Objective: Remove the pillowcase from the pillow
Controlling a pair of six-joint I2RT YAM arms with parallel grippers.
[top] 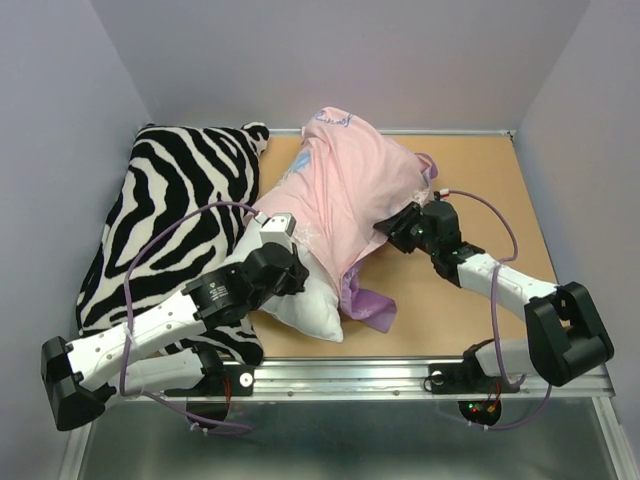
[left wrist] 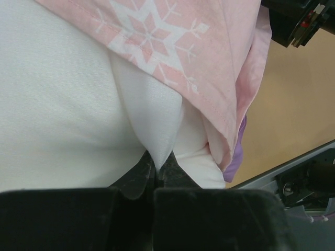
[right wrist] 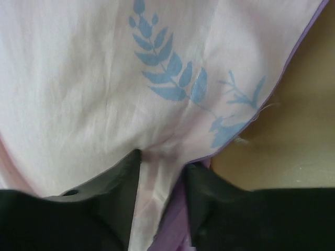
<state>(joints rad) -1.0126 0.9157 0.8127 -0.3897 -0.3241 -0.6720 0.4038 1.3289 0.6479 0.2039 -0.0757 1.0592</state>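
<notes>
Atop tan table (top: 470, 285), plump white pillow (top: 305, 308), wrinkled pillowcase (top: 340, 185)

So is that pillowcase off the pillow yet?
Partly off: the pillow shows a bare white corner at the near end; the pillowcase covers the rest.

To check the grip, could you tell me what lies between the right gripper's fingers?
A fold of the pale pink pillowcase lies in the gap between the fingers of the right gripper, which stand apart; the right wrist view shows it.
</notes>
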